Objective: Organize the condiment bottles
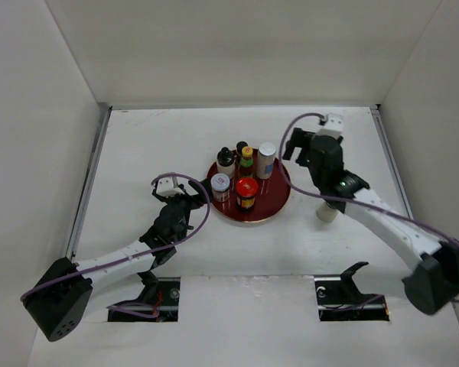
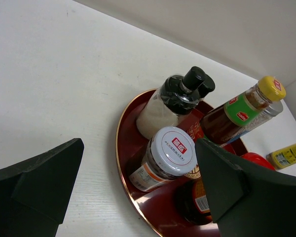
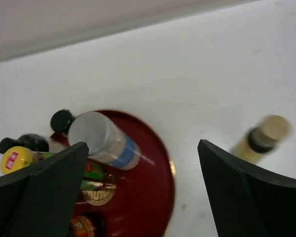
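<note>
6 of the 7 condiment bottles stand packed on the round red tray (image 1: 274,203). the 7th, a pale bottle with a dark collar (image 3: 260,138), is on the bare table (image 1: 153,149) off the tray, and blur keeps me from telling whether it stands upright.

the right gripper (image 3: 141,143) hangs with its fingers spread wide and nothing between them. the silver-capped bottle (image 3: 101,136) is ahead of it, close to one finger. the stray bottle is ahead of and just outside the other finger, not touching it. the left gripper (image 2: 139,140) is likewise spread and empty. it faces the white-lidded jar (image 2: 167,157) just ahead, with the black-capped white bottle (image 2: 170,101) and the yellow-capped sauce bottle (image 2: 239,111) beyond.

the step in hand looks like fetching the stray bottle with the right gripper. to do it well, shift sideways until the bottle sits centred between the fingers, take it on the body below the collar, and close squarely so it doesn't twist. the bare patch of tray toward the right arm looks like the free spot. lower it there gently, clear of the red-lidded jar (image 1: 246,193), since a nudge could topple the crowded neighbours.
</note>
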Robot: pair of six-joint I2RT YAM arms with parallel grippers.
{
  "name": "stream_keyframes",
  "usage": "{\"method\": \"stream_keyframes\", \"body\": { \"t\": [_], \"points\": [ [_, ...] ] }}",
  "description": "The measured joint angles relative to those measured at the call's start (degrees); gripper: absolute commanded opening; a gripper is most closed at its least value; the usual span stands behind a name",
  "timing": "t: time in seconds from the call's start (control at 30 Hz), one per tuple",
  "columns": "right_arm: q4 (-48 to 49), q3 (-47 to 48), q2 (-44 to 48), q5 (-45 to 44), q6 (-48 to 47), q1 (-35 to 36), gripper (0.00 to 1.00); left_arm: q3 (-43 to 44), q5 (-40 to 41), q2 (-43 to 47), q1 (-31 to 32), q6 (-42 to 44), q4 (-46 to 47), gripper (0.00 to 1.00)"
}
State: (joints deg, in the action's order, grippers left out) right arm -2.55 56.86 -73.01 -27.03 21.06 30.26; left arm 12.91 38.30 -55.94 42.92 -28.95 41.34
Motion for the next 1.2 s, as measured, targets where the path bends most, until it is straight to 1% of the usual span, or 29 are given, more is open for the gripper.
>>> {"method": "stream_keyframes", "body": {
  "t": [0.13, 0.23, 0.33, 0.5, 0.73, 0.77, 0.83, 0.87, 0.93, 1.03, 1.13, 1.2],
  "points": [
    [-2.2, -11.1, 18.0, -7.6, 1.5, -1.8, 1.00, 0.0, 0.0, 0.0, -0.1, 0.0, 0.0, 1.00],
    [-6.4, -16.2, 24.8, -13.3, 3.5, -2.9, 1.00, 0.0, 0.0, 0.0, -0.1, 0.0, 0.0, 1.00],
    [-11.2, -18.7, 23.8, -17.7, 6.6, -2.7, 1.00, 0.0, 0.0, 0.0, -0.1, 0.0, 0.0, 1.00],
    [-15.5, -21.2, 17.3, -19.8, 9.4, -2.0, 1.00, 0.0, 0.0, 0.0, -0.1, 0.0, 0.0, 1.00],
    [-16.9, -24.3, 17.8, -20.0, 12.9, -2.1, 0.99, 0.0, 0.0, -0.2, -0.1, -0.3, 0.0, 1.00],
    [-16.9, -24.6, 17.9, -19.8, 13.3, -2.1, 0.92, 0.0, 0.0, -0.3, -0.1, -0.4, 0.0, 1.00],
    [-16.8, -24.9, 17.8, -19.2, 13.5, -2.4, 0.73, 0.0, -0.2, -0.6, -0.1, -0.5, 0.0, 1.00],
    [-16.6, -25.0, 17.9, -18.9, 13.5, -2.6, 0.66, 0.0, -0.2, -0.9, -0.1, -0.6, 0.0, 1.00],
    [-16.2, -25.0, 18.1, -18.5, 13.8, -2.9, 0.59, 0.0, -0.3, -1.0, -0.1, -0.7, 0.0, 1.00],
    [-15.3, -25.9, 20.3, -18.6, 12.7, -1.3, 0.56, 0.0, -0.4, -1.0, -0.1, -0.9, 0.0, 1.00],
    [-13.2, -25.8, 22.3, -18.9, 11.0, 2.8, 0.57, 0.0, -0.4, -1.0, -0.1, -0.9, 0.0, 1.00],
    [-11.4, -25.0, 22.0, -18.7, 9.9, 6.1, 0.58, 0.0, -0.4, -1.0, -0.1, -0.9, 0.0, 1.00]
  ]
}}
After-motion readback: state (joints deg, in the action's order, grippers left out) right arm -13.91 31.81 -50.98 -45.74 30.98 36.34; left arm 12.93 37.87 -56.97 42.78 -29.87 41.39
